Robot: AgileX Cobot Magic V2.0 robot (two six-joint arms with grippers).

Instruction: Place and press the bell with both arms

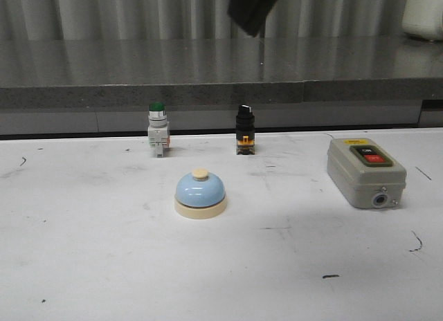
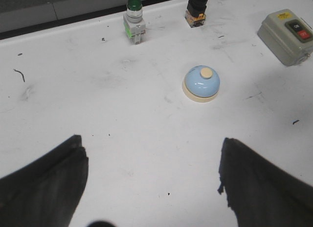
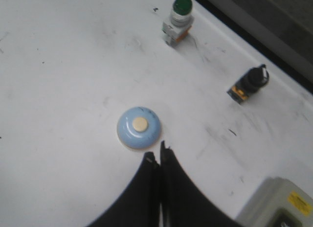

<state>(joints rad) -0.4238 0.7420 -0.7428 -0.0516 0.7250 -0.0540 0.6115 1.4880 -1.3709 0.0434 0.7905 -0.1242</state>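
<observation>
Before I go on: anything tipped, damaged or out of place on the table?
Nothing stands out. The bell sits upright and flat on the table, knob up, apart from the green push button, black selector switch and grey switch box, all standing normally. Only dark scuff marks show on the table.

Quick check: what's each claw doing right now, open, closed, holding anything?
Left claw: open, holding nothing.
Right claw: closed, empty, tips high above the table.

Lab or workshop test bench, scuffed white table (image 1: 83, 266), industrial push button (image 1: 158, 129), selector switch (image 1: 244, 138), grey switch box (image 1: 365, 172)
</observation>
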